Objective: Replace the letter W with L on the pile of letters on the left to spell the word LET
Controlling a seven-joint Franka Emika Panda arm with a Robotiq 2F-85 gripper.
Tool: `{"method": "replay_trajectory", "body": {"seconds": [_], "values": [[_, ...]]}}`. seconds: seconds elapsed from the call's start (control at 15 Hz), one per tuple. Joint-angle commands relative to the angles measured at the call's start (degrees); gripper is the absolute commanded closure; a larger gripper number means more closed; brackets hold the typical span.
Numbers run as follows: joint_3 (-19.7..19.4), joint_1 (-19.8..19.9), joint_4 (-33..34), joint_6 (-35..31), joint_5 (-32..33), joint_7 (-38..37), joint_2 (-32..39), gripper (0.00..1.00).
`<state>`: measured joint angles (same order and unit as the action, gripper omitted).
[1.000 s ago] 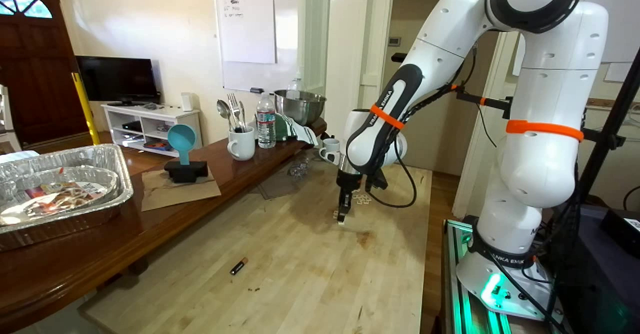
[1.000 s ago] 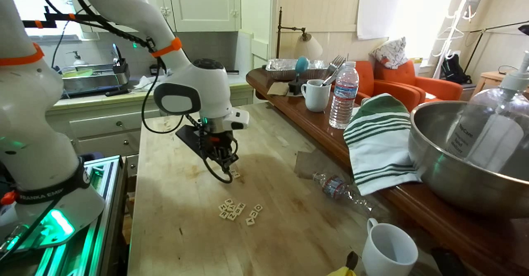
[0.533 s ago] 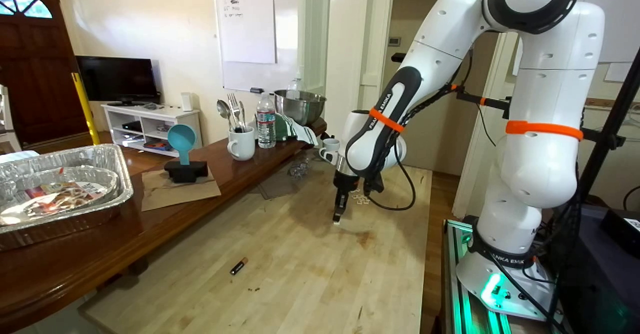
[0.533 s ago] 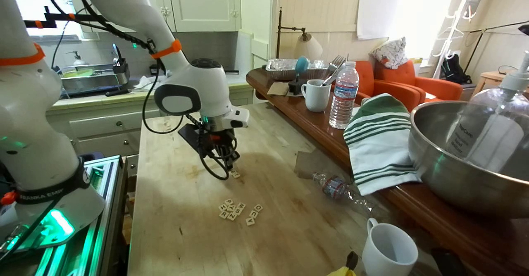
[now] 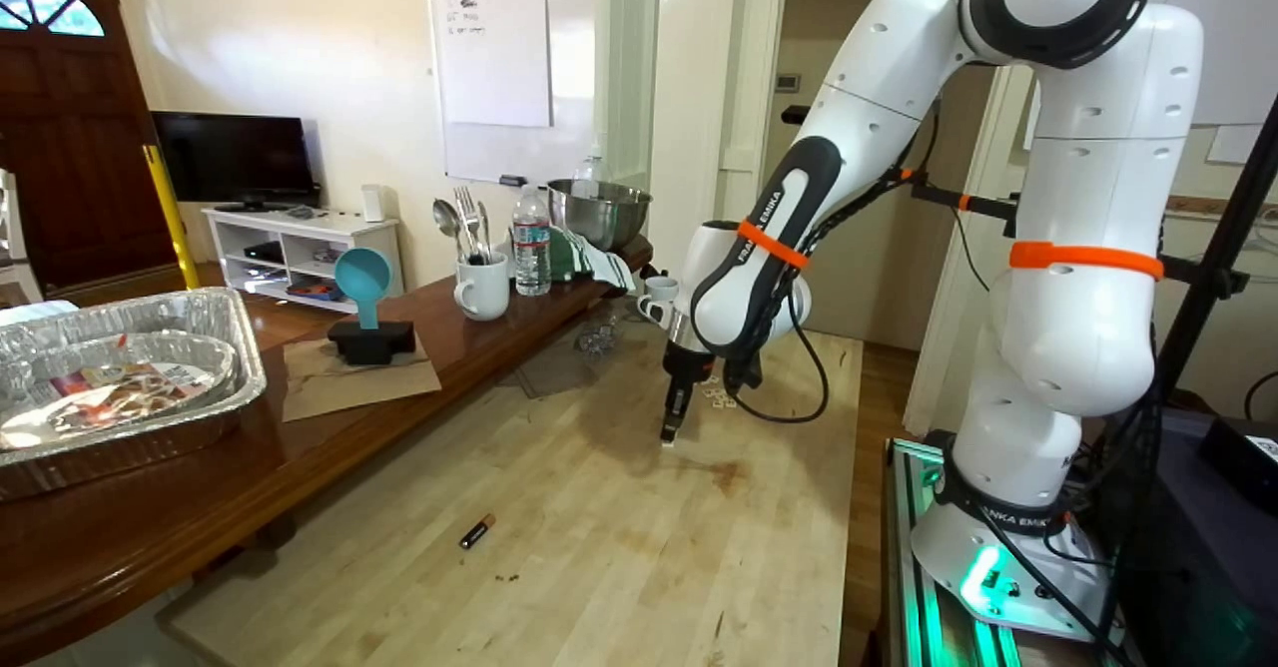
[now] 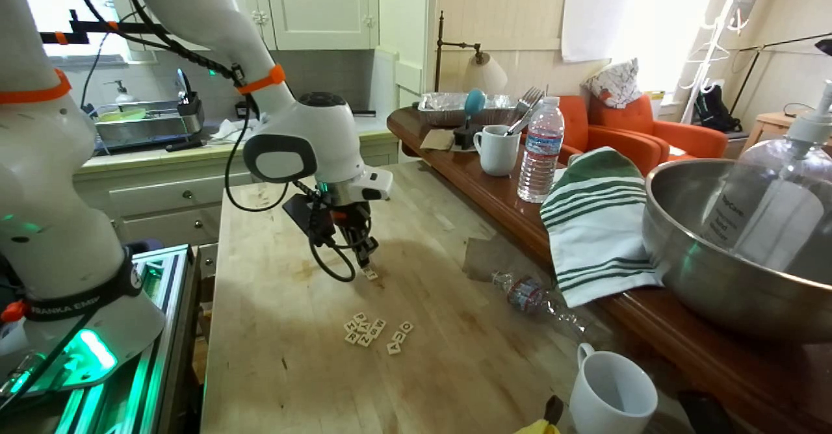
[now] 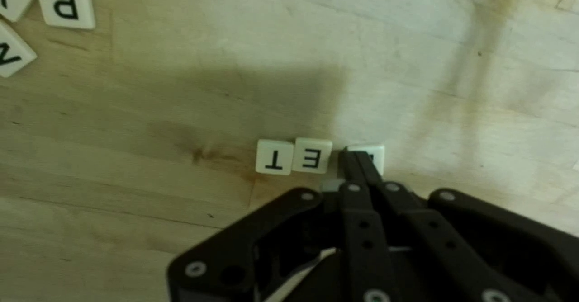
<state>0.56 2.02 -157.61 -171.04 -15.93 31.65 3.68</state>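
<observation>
In the wrist view a T tile (image 7: 274, 157) and an E tile (image 7: 312, 155) lie side by side, upside down. A third tile (image 7: 378, 157) lies just right of the E across a small gap. Its letter is mostly hidden behind my fingertips, with only a bit of dark stroke showing. My gripper (image 7: 356, 153) is shut, its fingertips together over the left part of that tile; whether they touch it I cannot tell. The gripper also shows low over the table in both exterior views (image 5: 668, 437) (image 6: 366, 262). The W tile (image 6: 378, 324) lies in a loose pile of tiles.
Several loose tiles, among them a P (image 7: 66, 3) and an O (image 6: 406, 326), lie nearby on the table. A battery (image 5: 477, 531), a crushed bottle (image 6: 530, 296) and a white mug (image 6: 611, 392) are on the table. A raised dark wooden ledge (image 6: 448, 161) runs along one side.
My gripper has shifted slightly, to the left in an exterior view, staying low over the tile row. The loose pile of tiles has not moved.
</observation>
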Motion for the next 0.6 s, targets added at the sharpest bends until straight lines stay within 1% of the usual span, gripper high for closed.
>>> {"method": "replay_trajectory", "body": {"seconds": [0.0,0.2,0.27,0.53], "values": [[-2.60,-1.47,0.00,-2.75,5.35,-5.51,3.55,1.00],[-4.46,-2.17,0.02,-2.73,9.96,-10.02,3.51,1.00],[-3.25,-0.41,0.03,-2.40,12.74,-12.68,3.34,1.00],[-5.09,-0.87,0.07,-1.01,21.12,-20.96,2.53,1.00]]}}
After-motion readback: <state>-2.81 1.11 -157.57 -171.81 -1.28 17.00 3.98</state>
